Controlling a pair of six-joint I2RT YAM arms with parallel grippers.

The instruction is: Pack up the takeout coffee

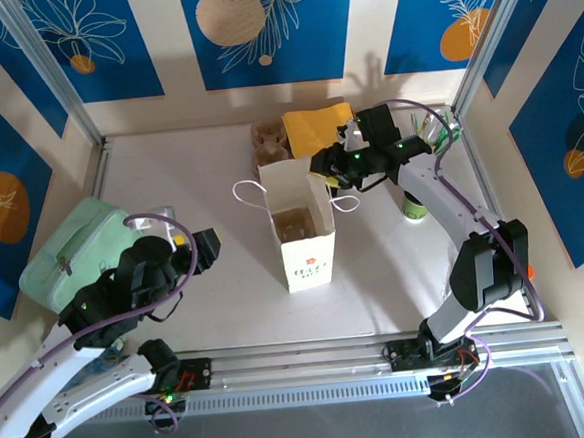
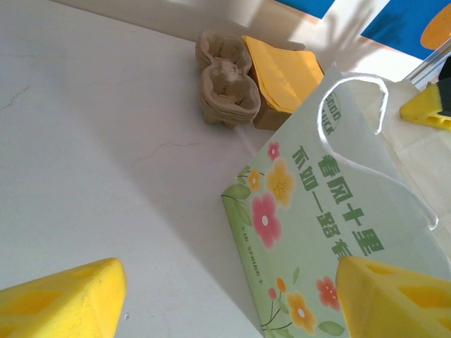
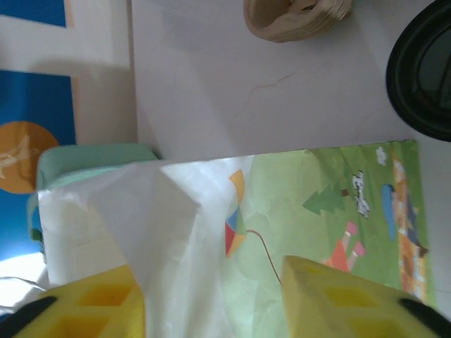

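White table (image 1: 216,284) | paper bag (image 1: 309,253) upright | left hand (image 2: 229,274) apart | right hand (image 3: 211,271) apart over it

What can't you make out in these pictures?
Top view: cup half under the right arm; lid unclear.
Top view: bag interior, too dim to identify contents.
Right wrist view: black round object cut by the right edge; lid or lidded cup, cannot tell.

The paper bag (image 1: 310,258) stands mid-tabletop, mouth open upward. Left of it, bare tabletop (image 1: 178,167) runs to the far-left corner; a green case (image 1: 74,249) blocks the left edge. Cardboard cup trays (image 1: 268,140) and a yellow packet (image 1: 316,127) crowd the far edge behind the bag. The right arm (image 1: 452,208) crosses the right side to the bag's far rim.
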